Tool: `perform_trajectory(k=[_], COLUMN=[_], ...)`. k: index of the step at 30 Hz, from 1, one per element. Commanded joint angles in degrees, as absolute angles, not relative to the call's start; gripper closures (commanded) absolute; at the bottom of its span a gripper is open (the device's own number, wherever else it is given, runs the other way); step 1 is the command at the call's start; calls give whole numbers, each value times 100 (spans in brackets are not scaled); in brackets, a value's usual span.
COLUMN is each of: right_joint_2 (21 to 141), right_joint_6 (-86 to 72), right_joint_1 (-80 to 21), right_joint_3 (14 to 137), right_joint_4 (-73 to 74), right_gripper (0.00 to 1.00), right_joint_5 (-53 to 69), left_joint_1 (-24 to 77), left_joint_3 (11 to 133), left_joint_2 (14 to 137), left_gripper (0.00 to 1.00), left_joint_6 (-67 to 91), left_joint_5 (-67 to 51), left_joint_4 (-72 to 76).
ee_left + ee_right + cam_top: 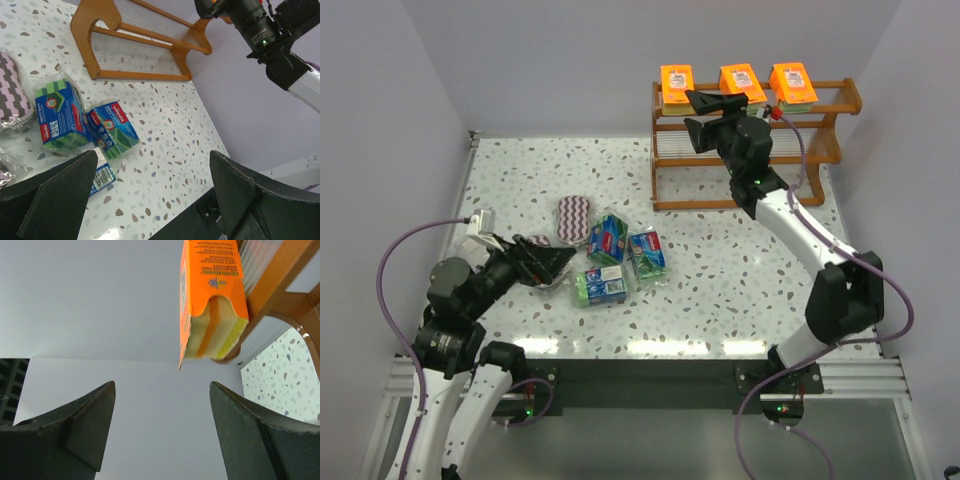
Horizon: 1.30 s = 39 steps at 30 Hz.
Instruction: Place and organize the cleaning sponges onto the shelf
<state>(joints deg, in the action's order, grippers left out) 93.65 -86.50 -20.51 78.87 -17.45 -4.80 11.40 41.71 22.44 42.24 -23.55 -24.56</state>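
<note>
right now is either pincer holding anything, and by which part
Nothing is held. The left pincer and right pincer are both open and empty.

top tier full, lower tiers open
three orange packs [742,82] fill the shelf [720,205] top; the right arm [790,215] crosses its front.

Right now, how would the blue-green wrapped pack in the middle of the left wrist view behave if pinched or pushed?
The blue-green pack is probably light and squashy, since green sponge layers show through the wrap. The film looks glossy and wrinkled, so a pinch may slip or catch only plastic. Lying flat on the smooth table, it would likely slide, not tip.
</note>
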Motion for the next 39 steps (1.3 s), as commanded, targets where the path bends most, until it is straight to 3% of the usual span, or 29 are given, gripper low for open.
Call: perform_trajectory(k=[1, 13, 21, 27, 39], right_joint_2=[8379, 6233, 4844, 4895, 6107], right_joint_6=[-8561, -7198, -7400, -7505, -8121], right_joint_1=[-2057, -2127, -2996, -3331, -3849], right_joint_3=[7341, 4080, 2708, 2496, 2680], right_joint_4=[-1916, -756, -18, 334, -194], right_gripper=[20, 20, 21, 21, 20], right_joint_5=[-299, 1457, 1143, 1028, 327], left_joint_1=[1160, 1160, 1151, 1151, 1151], left_joint_3=[4351, 3911, 3946, 3841, 3858], left_joint_2=[2197, 2320, 2514, 2435, 2602], left_gripper=[0, 0, 0, 0, 0], left_joint_6=[4201, 4421, 4395, 4456, 4535], left_joint_5=[-2312, -2390, -2496, -2470, -2452], left_joint_4=[-2373, -1723, -1670, -1653, -1582])
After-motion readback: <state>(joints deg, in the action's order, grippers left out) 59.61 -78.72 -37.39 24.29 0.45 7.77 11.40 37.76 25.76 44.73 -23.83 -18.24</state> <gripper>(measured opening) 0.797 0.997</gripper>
